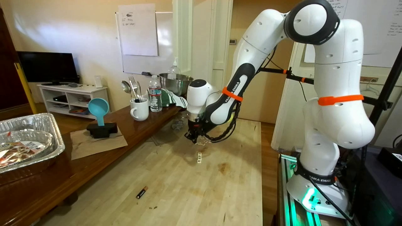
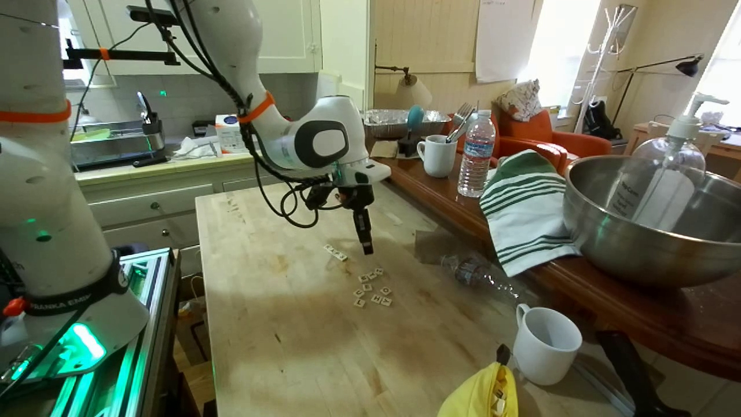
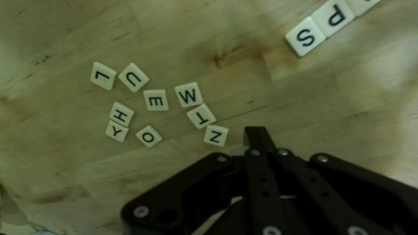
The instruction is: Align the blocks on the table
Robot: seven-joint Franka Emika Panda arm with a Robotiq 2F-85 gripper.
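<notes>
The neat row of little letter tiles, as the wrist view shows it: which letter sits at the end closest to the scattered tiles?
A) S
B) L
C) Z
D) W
A: in the wrist view the S tile has the P tile against one side, while its opposite side faces the scattered tiles.

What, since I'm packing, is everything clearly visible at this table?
Loose blocks: nine, cream, table
Aligned blocks: at least three, cream, table
Battery: one, black-copper, table
Pouch: one, yellow, table
Handle: one, black, by counter
Mugs: two, white, table and counter
Foil trays: two, silver, counter
Scoop: one, blue, counter
Paper: one, brown, counter
Cutlery: several, silver, counter mug
Water bottle: one, clear, counter
Towel: one, green-white, counter
Bowl: one, silver, counter
Pump bottle: one, clear, in bowl
Arm: one, white, over table
Jaws: two, black, over table, shut
</notes>
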